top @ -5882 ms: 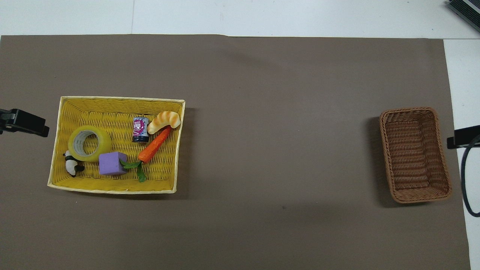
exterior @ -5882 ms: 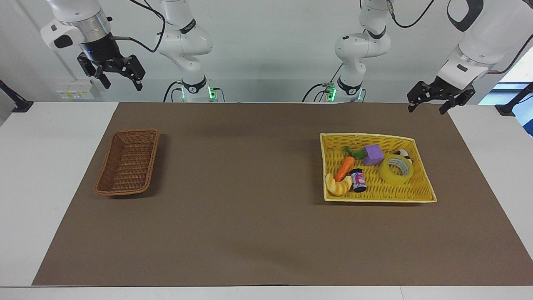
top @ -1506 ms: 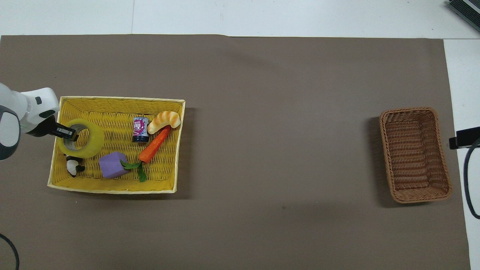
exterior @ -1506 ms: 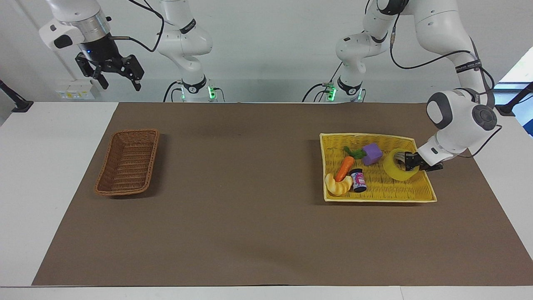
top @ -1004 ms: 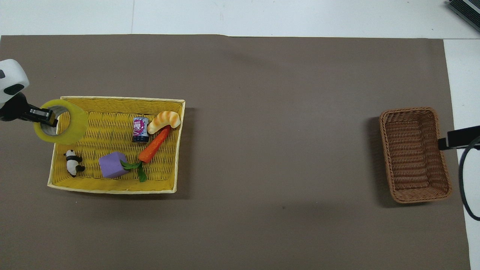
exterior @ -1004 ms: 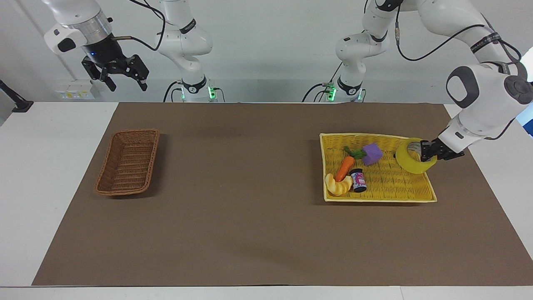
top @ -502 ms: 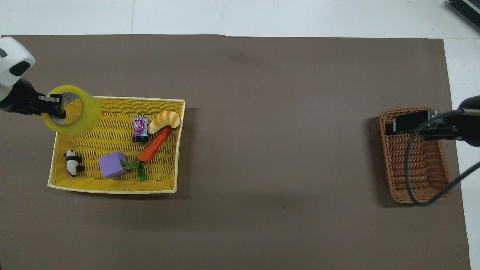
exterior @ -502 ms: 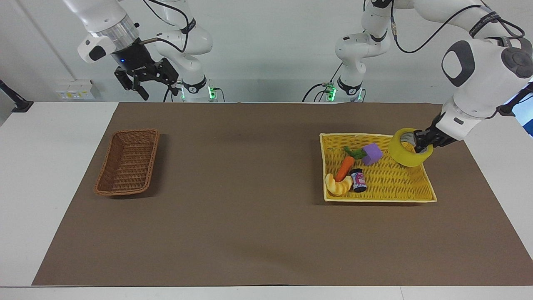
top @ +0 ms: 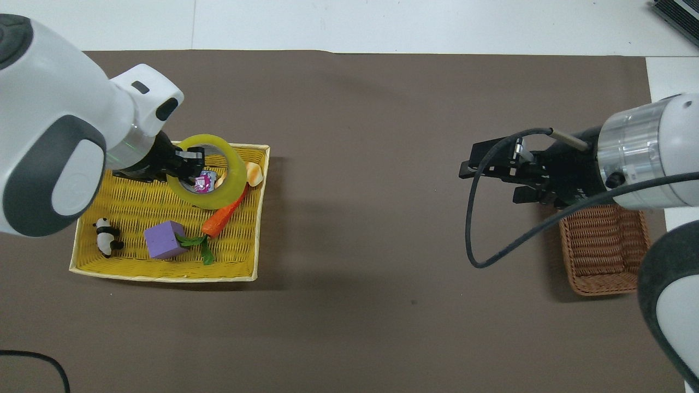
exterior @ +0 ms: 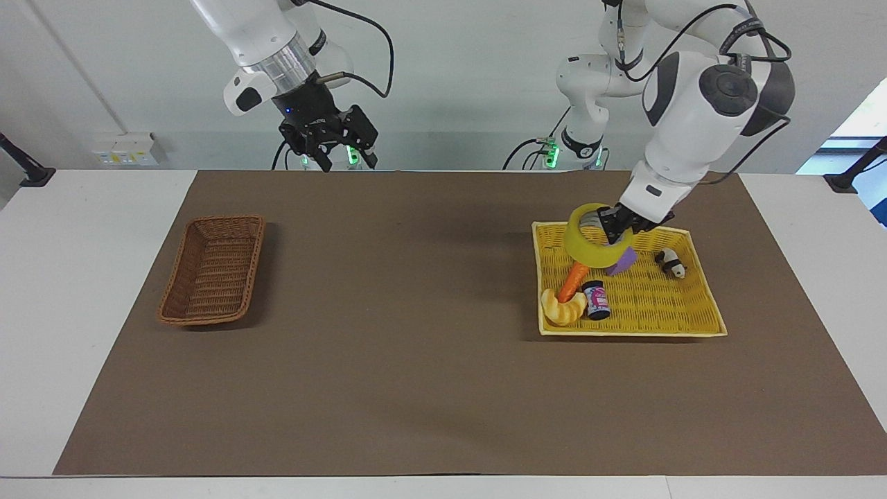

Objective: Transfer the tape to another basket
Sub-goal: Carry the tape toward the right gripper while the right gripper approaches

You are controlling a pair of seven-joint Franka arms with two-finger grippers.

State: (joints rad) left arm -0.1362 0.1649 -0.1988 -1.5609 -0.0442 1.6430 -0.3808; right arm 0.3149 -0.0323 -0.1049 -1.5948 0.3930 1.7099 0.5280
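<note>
left gripper (exterior: pixel 612 232) clamped on the wall of the tape (exterior: pixel 591 238), raised over the yellow basket (exterior: pixel 700 308); right gripper (exterior: pixel 339 149) open above the desk (exterior: pixel 416 360). the roll looks light, stiff, slick: best pinched through its wall.

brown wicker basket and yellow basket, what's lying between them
Nothing: in the facing view only bare brown mat lies between the dark-brown woven wicker basket and the flat yellow woven basket.

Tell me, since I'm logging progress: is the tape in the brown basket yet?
No. The tape hangs from the left gripper over the yellow basket; the brown basket is empty.
</note>
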